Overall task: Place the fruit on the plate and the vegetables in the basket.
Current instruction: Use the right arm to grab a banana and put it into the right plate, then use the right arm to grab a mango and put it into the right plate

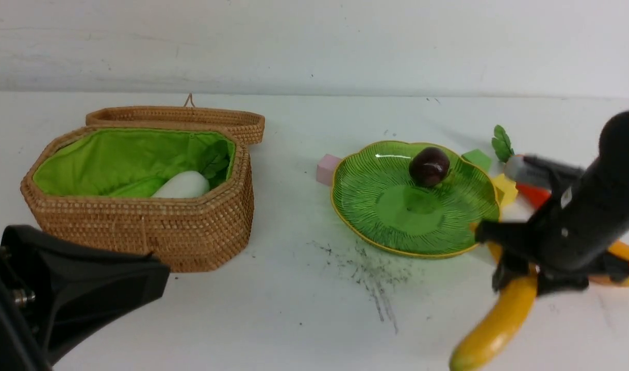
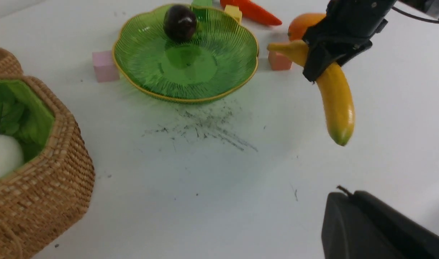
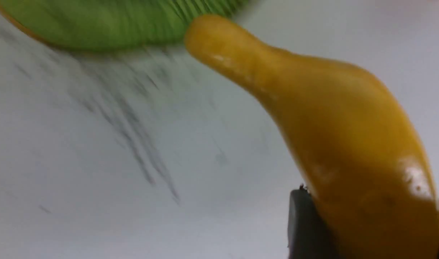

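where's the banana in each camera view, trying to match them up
Front view: banana at the lower right, clamped in the right end effector, off the near right edge of the plate.
Left wrist view: banana hangs from that end effector, beside the plate.
Right wrist view: banana fills the foreground, narrow end toward the plate.
Shared landmark: the green plate, with dark scuff marks beside it.

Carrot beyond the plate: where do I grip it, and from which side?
Take the carrot by its thick orange middle, coming straight down with the jaws across its width. It lies flat and tapers to a point, and the yellow cube sits close to its leafy end, so neither end looks good.
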`<state>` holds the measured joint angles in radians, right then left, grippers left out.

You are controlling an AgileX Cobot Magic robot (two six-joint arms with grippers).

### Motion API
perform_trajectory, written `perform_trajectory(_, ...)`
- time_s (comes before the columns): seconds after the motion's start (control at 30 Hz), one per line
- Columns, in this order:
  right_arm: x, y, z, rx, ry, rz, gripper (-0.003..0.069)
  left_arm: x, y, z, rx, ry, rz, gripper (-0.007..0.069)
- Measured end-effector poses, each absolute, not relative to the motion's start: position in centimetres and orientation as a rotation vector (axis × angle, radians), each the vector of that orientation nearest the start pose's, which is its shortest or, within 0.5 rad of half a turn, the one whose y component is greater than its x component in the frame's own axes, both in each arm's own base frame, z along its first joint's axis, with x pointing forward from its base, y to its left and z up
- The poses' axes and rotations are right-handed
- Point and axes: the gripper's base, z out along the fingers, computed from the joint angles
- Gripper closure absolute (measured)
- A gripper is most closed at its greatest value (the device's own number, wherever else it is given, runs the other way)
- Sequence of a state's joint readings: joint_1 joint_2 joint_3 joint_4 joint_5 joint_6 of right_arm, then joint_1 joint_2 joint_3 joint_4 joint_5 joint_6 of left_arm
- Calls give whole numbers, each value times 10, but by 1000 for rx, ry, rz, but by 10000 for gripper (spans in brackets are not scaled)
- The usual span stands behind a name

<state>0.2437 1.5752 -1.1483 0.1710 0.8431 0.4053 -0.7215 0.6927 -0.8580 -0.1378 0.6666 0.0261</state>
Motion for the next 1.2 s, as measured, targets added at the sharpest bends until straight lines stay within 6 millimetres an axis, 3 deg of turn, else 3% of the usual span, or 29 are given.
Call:
perform_trajectory(0.07,325,86,280,366,2639,423,337,92,-91,383,678,1881,-607,638)
perform_trajectory(0.17,352,81,289,422,2544,461,337,92,-91,385,669,1861,-611,638)
perform_trajectory(0.3,401,79,269,500,2533,485,337,92,-91,385,667,1860,-614,638)
perform_trajectory(0.43,431,84,243,519,2562,486,333,92,-91,385,667,1860,-615,638)
perform_trajectory(0.5,442,86,231,525,2574,485,285,92,-91,385,667,1860,-615,638)
perform_trajectory(0.6,450,87,228,524,2568,488,147,92,-91,385,668,1863,-615,638)
perform_trajectory(0.7,452,88,235,515,2566,494,18,92,-91,385,670,1867,-614,638)
perform_trajectory(0.8,447,87,250,439,2595,473,-12,92,-91,385,670,1868,-614,638)
perform_trajectory(0.9,434,83,281,237,2631,377,31,92,-91,385,670,1868,-614,638)
perform_trajectory(0.97,421,76,308,44,2645,255,104,92,-91,385,670,1868,-614,638)
perform_trajectory(1.1,391,58,345,-282,2678,-45,312,92,-91,385,682,1862,-612,638)
perform_trajectory(1.2,381,43,353,-338,2680,-171,470,91,-92,385,682,1863,-629,638)
